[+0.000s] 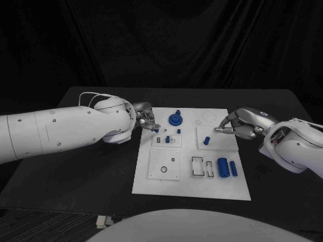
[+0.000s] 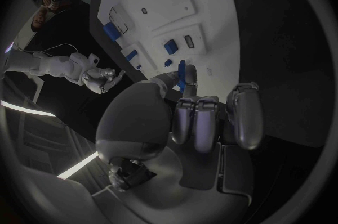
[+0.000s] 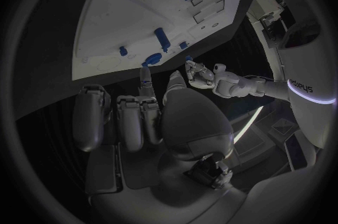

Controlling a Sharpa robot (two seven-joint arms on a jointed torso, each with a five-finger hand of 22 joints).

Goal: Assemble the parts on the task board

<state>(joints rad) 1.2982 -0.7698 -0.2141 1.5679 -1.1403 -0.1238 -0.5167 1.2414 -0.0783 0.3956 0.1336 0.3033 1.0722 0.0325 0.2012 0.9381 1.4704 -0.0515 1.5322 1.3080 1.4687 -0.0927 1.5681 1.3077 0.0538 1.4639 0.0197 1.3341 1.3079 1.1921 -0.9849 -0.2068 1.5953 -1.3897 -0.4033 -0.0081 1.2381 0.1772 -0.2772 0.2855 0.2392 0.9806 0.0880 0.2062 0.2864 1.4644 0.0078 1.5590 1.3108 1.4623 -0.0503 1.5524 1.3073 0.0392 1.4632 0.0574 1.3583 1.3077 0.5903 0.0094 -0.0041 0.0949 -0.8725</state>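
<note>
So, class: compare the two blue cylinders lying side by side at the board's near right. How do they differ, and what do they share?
The thick blue cylinder is clearly fatter than the thin blue cylinder. The thick one lies closer to the board's middle; the thin one lies nearer the right edge of the task board. They share their blue colour, both lie flat, roughly parallel, and neither is touched by a hand.

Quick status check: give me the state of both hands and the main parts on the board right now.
left hand: pinching a small blue peg above the board's left side
right hand: fingers curled in, over the board's right edge; whether it holds anything is unclear
task board: flat on the table
blue round part: standing on the board
blue cylinder: lying on the board
</note>
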